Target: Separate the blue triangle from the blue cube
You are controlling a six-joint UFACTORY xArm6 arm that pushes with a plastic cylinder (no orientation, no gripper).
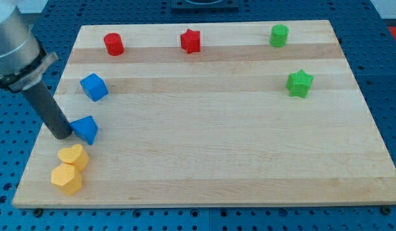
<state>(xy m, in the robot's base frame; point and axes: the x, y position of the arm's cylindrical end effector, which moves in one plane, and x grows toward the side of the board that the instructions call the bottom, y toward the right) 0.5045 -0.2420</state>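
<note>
The blue triangle (86, 129) lies near the board's left edge, below the blue cube (94, 86). A gap of bare wood separates the two. My tip (61, 135) rests on the board just left of the blue triangle, touching or almost touching its left side. The dark rod rises from there to the view's upper left.
A yellow heart (74, 156) and a yellow hexagon (67, 179) sit just below the triangle. A red cylinder (113, 44) and a red star (191, 41) stand along the top. A green cylinder (278, 35) and a green star (299, 83) are at the right. The board's left edge (45, 122) is close.
</note>
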